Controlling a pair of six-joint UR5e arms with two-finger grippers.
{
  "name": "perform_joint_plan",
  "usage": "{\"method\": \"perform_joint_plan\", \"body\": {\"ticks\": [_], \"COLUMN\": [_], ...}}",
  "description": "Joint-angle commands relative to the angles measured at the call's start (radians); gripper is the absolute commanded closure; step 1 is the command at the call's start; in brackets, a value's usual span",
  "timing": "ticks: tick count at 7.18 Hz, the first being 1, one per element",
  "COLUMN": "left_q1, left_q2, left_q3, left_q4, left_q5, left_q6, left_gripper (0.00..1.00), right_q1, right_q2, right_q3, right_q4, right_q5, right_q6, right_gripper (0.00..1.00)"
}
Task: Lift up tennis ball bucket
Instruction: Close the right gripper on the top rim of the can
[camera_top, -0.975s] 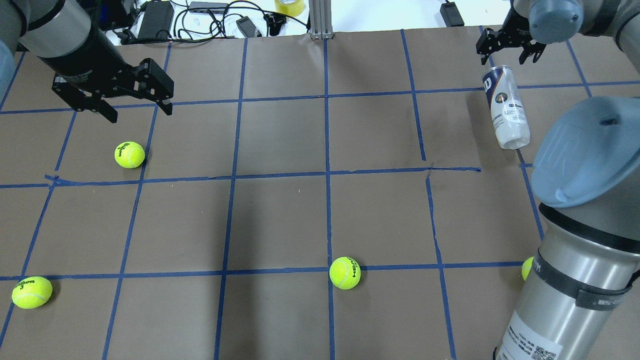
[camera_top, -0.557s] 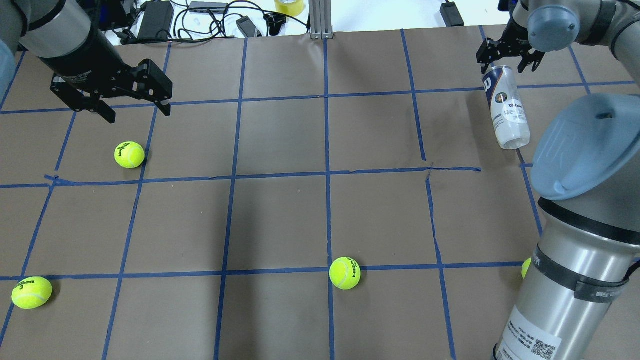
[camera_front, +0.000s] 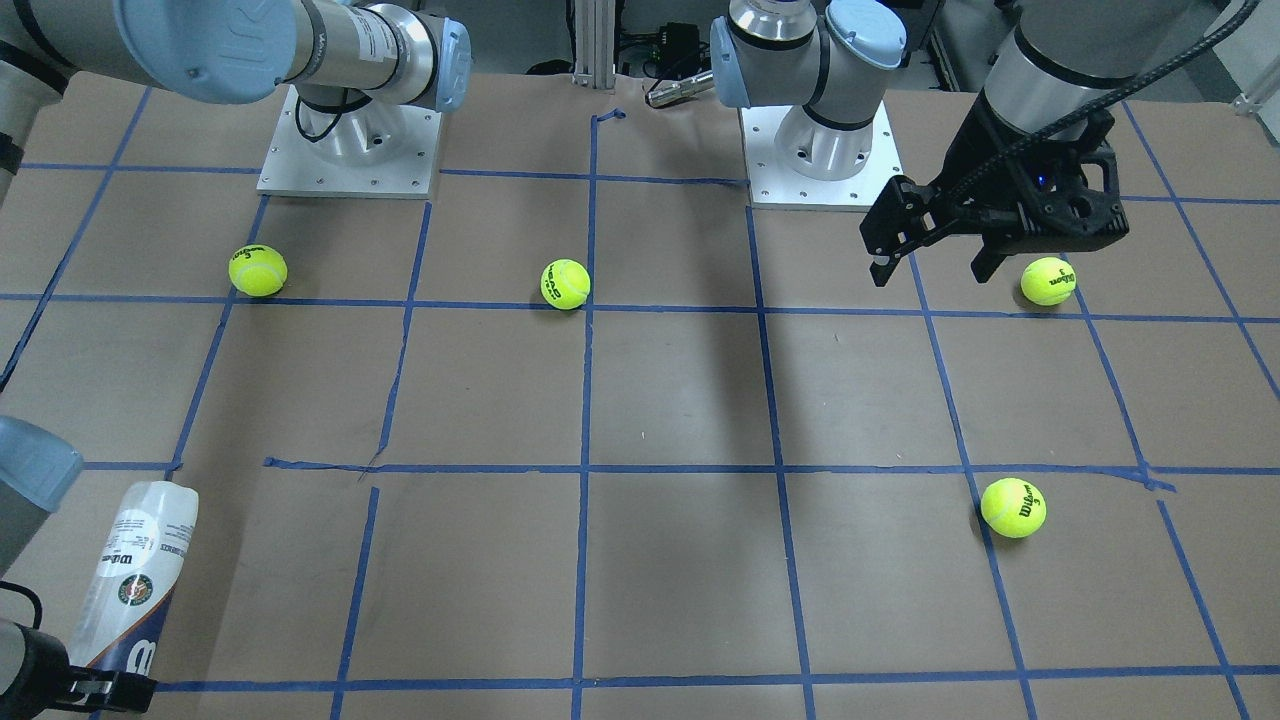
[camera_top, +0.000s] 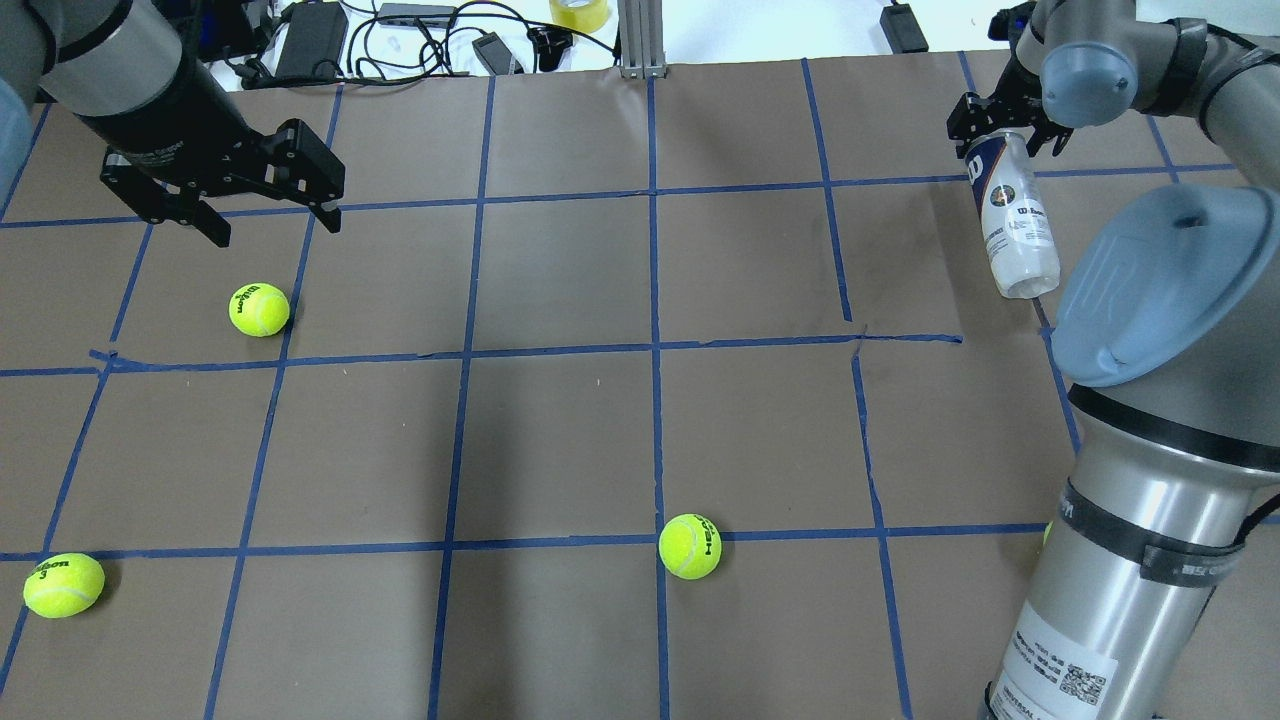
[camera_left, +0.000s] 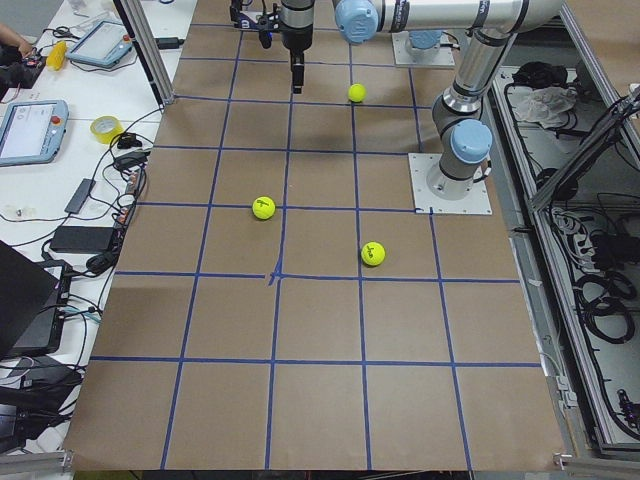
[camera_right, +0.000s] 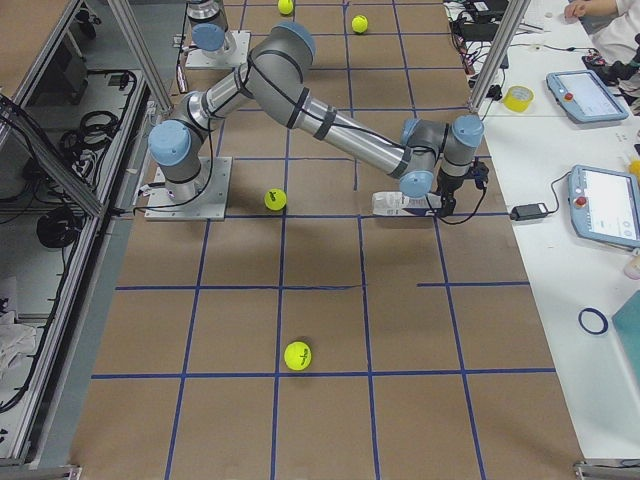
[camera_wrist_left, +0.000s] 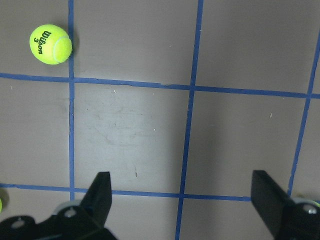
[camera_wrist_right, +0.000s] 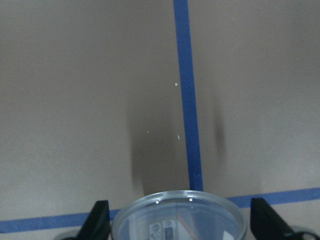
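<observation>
Down since a second ago, our right gripper (camera_top: 1002, 140) now straddles the navy end of the tennis ball bucket (camera_top: 1018, 230), jaws spread, unclamped. We see the bucket lying on the table (camera_top: 560, 280); our left gripper (camera_top: 278, 230) hangs wide-jawed.

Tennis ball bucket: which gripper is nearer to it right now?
Right. The right gripper straddles the navy end of the tennis ball bucket, jaws open on either side. The left gripper hangs open far across the table, by a tennis ball.
</observation>
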Motion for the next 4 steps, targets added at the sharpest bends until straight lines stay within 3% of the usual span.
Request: {"method": "perform_joint_plan", "body": {"ticks": [1,3,4], "left_q1": [0.0,0.0,0.0], "left_q2": [0.0,-0.002,-0.003], "left_q3": [0.0,0.0,0.0], "left_q4": [-0.001,-0.001,-0.001], "left_q5": [0.001,-0.001,-0.001], "left_q6": [0.0,0.0,0.0], "left_gripper": [0.0,0.0,0.0], "right_q1": [0.0,0.009,0.032], "right_q2": [-0.007,-0.058,-0.121], "right_q3": [0.021,0.031,0.053], "right_q4": [0.001,0.015,0.027], "right_q5": [0.004,0.036,0.061], "right_q6": [-0.001,-0.002,-0.045], "right_gripper": [0.23,0.37,0.38]}}
